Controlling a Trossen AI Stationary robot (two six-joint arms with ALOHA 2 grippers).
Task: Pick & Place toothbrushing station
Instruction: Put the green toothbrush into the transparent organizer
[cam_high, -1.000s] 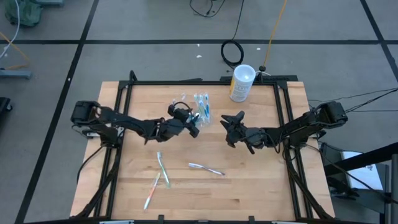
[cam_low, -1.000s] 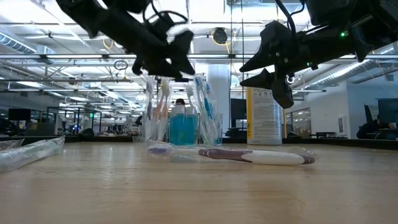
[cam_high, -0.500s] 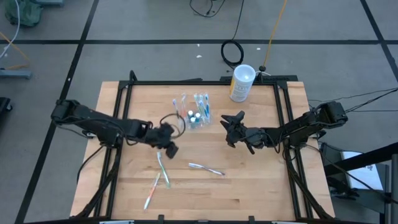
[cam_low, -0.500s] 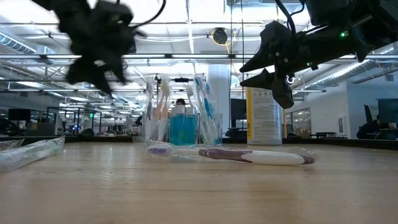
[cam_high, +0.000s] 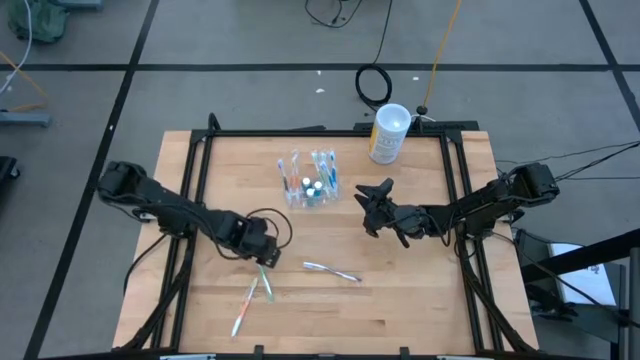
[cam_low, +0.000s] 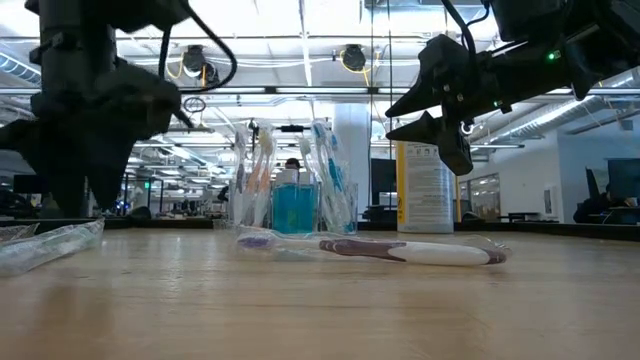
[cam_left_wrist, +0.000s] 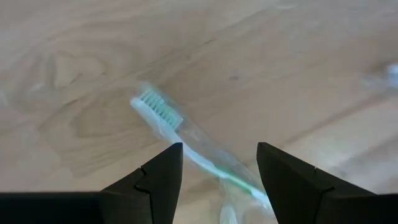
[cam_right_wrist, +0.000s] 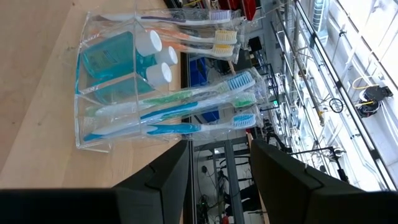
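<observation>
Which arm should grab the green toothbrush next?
Left. The left gripper hovers open right over the green toothbrush; the right gripper waits by the holder.

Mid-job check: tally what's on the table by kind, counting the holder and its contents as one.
Loose toothbrushes: 3
Clear holder: 1
White canister: 1
Total: 5

overhead view, table-level view, two wrist close-ups

The wooden table (cam_high: 420, 290) holds a clear holder (cam_high: 309, 180) and a white can (cam_high: 388, 133) near its back edge. Maybe three loose toothbrushes (cam_high: 331, 270) lie near the front.
</observation>
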